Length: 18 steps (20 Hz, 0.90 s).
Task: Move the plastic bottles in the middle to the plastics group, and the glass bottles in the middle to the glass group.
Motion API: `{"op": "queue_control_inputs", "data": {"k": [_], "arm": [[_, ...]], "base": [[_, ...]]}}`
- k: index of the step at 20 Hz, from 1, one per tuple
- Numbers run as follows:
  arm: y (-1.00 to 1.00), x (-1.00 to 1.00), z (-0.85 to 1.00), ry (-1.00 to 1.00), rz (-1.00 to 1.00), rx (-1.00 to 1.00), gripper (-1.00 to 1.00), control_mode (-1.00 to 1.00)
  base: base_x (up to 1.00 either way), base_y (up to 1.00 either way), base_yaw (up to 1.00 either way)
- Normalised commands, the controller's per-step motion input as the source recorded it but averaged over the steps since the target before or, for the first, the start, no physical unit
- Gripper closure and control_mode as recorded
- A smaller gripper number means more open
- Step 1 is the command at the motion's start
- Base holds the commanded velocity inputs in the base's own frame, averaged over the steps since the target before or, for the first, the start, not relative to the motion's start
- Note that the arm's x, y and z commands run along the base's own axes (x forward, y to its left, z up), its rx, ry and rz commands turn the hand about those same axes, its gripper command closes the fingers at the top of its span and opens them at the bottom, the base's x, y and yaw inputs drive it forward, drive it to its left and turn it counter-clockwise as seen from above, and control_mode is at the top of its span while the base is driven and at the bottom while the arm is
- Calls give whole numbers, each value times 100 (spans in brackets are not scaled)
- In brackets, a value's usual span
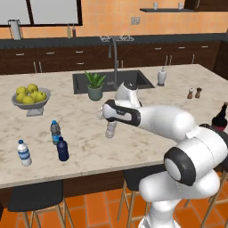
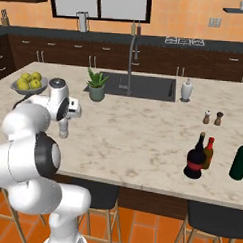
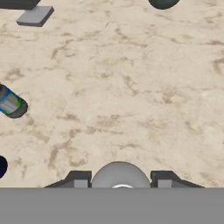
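My gripper (image 1: 111,122) (image 2: 64,121) points down over the counter's left-middle, shut on the slim clear greyish bottle (image 1: 110,130) (image 2: 63,129). In the hand view the bottle's rounded grey body fills the gap between the fingertips (image 3: 79,179). The dark navy bottle (image 1: 63,149) (image 3: 1,166) stands to the left, close to the blue-capped water bottle (image 1: 55,132) (image 3: 11,103) and the white water bottle (image 1: 24,152). At the counter's right the black bottle with a red label (image 2: 195,159) (image 1: 219,118) stands against the brown red-topped bottle (image 2: 208,153).
A fruit bowl (image 1: 30,102) sits at the left. A potted plant (image 1: 95,86) stands in front of the sink (image 1: 111,80) with its faucet. Salt and pepper shakers (image 2: 212,118) and a green bottle (image 2: 239,159) stand at the right. Stools line the counter's near edge.
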Motion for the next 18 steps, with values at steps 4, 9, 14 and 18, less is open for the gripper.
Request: {"op": "queue_control_inputs", "data": {"k": [4,9,14,18], "arm": [[99,-2,4,3,13,3,100,-100],[100,-8,0,0,3,0,100,-100],[66,-3,-6,0,0,-1,100,-100],[39,2,-16,0,0,0,100,-100]], "base": [[0,0,0],[0,0,0],[0,0,0],[0,0,0]]}}
